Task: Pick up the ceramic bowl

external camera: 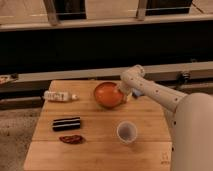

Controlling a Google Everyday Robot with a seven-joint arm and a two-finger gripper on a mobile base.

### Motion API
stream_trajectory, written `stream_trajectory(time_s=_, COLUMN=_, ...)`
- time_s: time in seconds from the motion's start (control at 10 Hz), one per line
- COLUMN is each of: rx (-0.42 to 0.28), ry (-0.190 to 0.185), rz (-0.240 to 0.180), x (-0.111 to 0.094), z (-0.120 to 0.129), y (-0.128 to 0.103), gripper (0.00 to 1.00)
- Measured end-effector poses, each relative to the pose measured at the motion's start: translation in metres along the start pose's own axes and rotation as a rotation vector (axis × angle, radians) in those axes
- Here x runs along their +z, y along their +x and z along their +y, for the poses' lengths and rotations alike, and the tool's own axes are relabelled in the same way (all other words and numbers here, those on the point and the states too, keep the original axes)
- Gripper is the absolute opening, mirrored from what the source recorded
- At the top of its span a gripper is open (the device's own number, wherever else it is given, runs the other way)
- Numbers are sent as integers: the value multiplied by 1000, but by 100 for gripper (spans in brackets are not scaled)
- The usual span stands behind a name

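Gripper (125, 94) at right rim of ceramic bowl (107, 95); open or gripping, cannot tell.
Risk: glossy rim slips free on lift, bowl drops onto bench (100, 147).

ceramic bowl (107, 95) on table (100, 147), gripper (124, 94) at right

The arm (156, 95) is a smooth, off-white tube, thick and rounded, its upper side catching the light and its underside shaded grey. It widens into a large pale shell (194, 131) with a softly curved surface, filling the lower right of the view. At the arm's other end is a bulbous white joint (133, 75). Below it the gripper (125, 94), whitish with darker grey parts, sits over the tabletop (100, 150) near its far edge, right of the middle.
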Motion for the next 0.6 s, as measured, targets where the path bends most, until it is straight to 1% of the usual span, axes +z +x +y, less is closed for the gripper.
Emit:
stream_trajectory(time_s=0.1, rx=-7, ry=2, rz=-2, x=2, z=-1, y=-3, gripper=61)
stream_trajectory(time_s=0.2, rx=-6, ry=4, rz=-2, x=3, z=-2, y=-4, gripper=53)
stream_trajectory(time_s=0.3, rx=-6, ry=2, rz=-3, x=2, z=-1, y=-5, gripper=49)
stream_trajectory(time_s=0.4, rx=-12, ry=-3, rz=-7, x=1, z=1, y=-8, gripper=52)
stream_trajectory(time_s=0.5, rx=-11, ry=-5, rz=-15, x=2, z=1, y=-12, gripper=59)
stream_trajectory(time_s=0.6, rx=-15, ry=-3, rz=-12, x=0, z=-1, y=-12, gripper=60)
